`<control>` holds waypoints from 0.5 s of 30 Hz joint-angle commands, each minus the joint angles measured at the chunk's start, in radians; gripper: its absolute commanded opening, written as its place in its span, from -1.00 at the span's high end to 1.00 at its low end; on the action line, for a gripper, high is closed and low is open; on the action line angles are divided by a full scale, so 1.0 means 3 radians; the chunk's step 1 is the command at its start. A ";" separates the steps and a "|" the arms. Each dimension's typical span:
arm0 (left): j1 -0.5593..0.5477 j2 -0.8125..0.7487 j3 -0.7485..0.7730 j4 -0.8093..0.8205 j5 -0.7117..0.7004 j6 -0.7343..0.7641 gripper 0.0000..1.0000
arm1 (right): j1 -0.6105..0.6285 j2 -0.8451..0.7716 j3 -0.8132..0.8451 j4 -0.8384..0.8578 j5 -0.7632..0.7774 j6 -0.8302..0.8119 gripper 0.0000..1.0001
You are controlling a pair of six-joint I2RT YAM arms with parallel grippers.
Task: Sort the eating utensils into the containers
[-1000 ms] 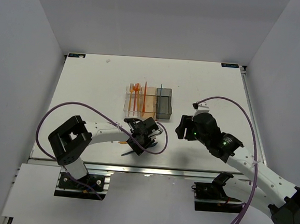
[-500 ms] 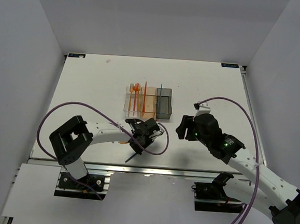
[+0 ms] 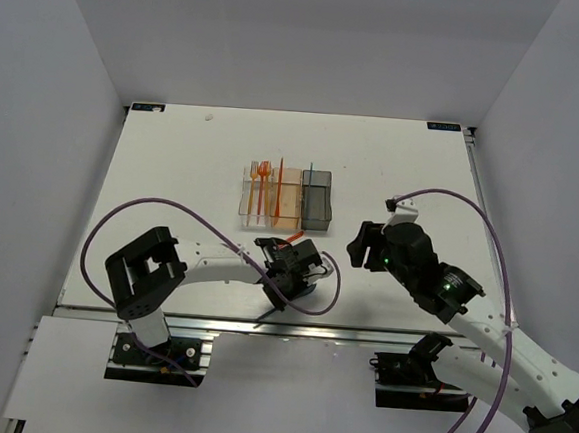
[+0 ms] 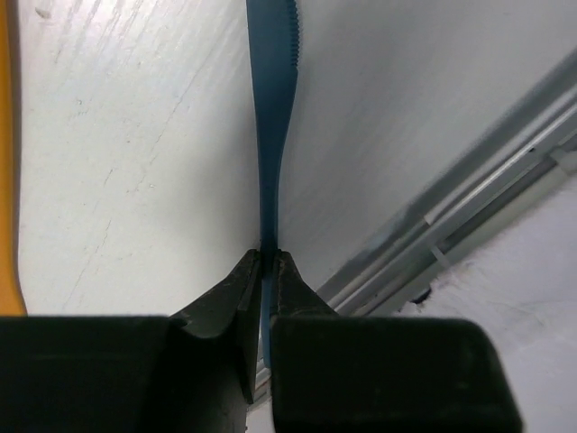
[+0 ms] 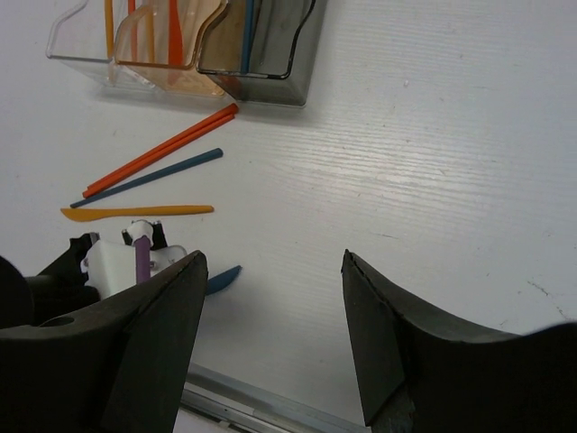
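My left gripper [image 4: 268,257] is shut on a dark blue serrated plastic knife [image 4: 273,108] and holds it by the table's near edge; it shows in the top view [image 3: 286,288] too. The knife's rounded end [image 5: 221,280] shows in the right wrist view. My right gripper [image 5: 270,343] is open and empty, above the table right of the left gripper [image 3: 358,244]. Three bins stand in a row: clear [image 5: 68,50], tan [image 5: 212,18], dark grey [image 5: 302,54], each with utensils in it. Two orange sticks [image 5: 162,149], a blue stick [image 5: 149,179] and an orange knife [image 5: 135,212] lie loose in front of the bins.
The metal rail of the table's near edge [image 4: 469,207] runs close beside the held knife. An orange utensil [image 4: 7,180] lies at the left edge of the left wrist view. White walls enclose the table on three sides.
My left gripper has moved right and toward the near edge with the blue knife in it. My right arm has shifted slightly to the right.
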 commanded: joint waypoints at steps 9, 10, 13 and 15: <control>-0.0021 -0.0309 0.0196 0.0058 -0.0062 0.0098 1.00 | -0.0004 -0.0047 0.0214 -0.0078 0.0211 -0.0002 -0.34; -0.0021 -0.0330 0.0196 0.0058 -0.0078 0.0103 1.00 | -0.0004 -0.0052 0.0214 -0.0083 0.0216 0.0003 -0.34; -0.0016 -0.0538 0.0217 0.0119 -0.0430 0.0021 1.00 | -0.0004 -0.0087 0.0249 -0.0124 0.0348 0.0034 -0.34; 0.0035 -0.0702 0.0212 0.0241 -0.0675 -0.0056 1.00 | -0.0004 -0.0159 0.0315 -0.0190 0.0461 0.0079 -0.34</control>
